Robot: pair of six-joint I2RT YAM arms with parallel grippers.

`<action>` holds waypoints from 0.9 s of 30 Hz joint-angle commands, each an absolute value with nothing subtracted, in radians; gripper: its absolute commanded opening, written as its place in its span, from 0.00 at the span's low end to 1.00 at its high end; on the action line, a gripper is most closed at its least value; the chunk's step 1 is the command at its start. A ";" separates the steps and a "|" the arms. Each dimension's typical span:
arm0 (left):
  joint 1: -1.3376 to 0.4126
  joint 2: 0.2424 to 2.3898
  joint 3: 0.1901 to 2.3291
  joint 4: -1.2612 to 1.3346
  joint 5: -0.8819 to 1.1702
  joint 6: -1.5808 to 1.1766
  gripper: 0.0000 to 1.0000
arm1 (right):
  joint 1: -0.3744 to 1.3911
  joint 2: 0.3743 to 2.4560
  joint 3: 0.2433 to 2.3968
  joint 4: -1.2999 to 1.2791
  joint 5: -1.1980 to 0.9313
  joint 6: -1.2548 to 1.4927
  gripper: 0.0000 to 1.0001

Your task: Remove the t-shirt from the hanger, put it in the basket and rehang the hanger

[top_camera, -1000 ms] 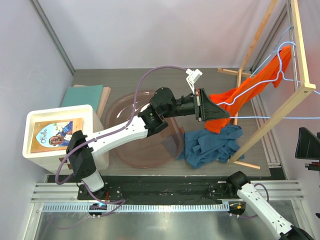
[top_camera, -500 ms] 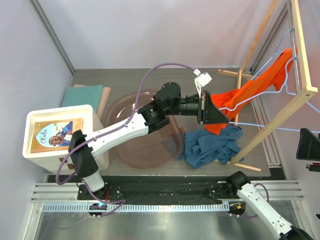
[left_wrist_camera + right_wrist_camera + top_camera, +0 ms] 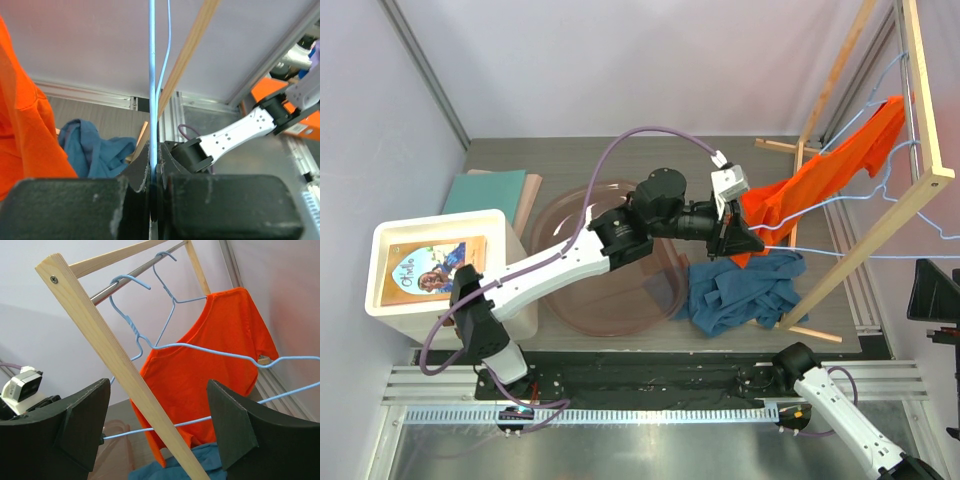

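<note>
Orange t-shirt (image 3: 825, 175) still hung on rack (image 3: 920, 100); my left gripper (image 3: 154, 167) clamped tight on blue hanger wire (image 3: 152, 75); right gripper (image 3: 157, 412) jaws wide apart, empty; I judge removal barely begun, shirt yet to slide free.

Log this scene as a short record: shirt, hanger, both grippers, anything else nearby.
orange t-shirt: hanging on a wire hanger from the rack rail
blue hanger wire: runs straight between the left gripper's closed jaws
left gripper: shut on the blue hanger wire, beside the shirt's lower edge
right gripper: open, holding nothing, facing the rack
wooden rack: carries two blue hangers, one of them bare
blue garment: heaped on the table under the rack
task status: shirt not yet off its hanger
</note>
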State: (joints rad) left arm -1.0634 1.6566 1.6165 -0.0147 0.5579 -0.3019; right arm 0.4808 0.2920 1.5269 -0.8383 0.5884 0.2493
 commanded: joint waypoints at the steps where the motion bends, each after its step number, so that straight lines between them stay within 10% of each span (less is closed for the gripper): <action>1: -1.072 1.611 1.627 -0.028 0.621 -0.128 0.00 | 0.486 0.288 1.520 -0.801 0.609 0.222 0.83; 14: -1.071 1.620 1.628 -0.080 0.788 -0.055 0.03 | 0.489 0.281 1.522 -0.796 0.612 0.215 0.83; 25: -1.020 1.468 1.427 0.052 0.747 -0.170 0.99 | 0.497 0.255 1.493 -0.792 0.624 0.212 0.83; 27: -1.009 1.439 1.378 0.058 0.747 -0.190 1.00 | 0.500 0.250 1.488 -0.792 0.627 0.210 0.83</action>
State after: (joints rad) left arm -1.0351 1.5410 1.4364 -0.0475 0.7265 -0.1246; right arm 0.4911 0.2657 1.5002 -0.8234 0.6060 0.2333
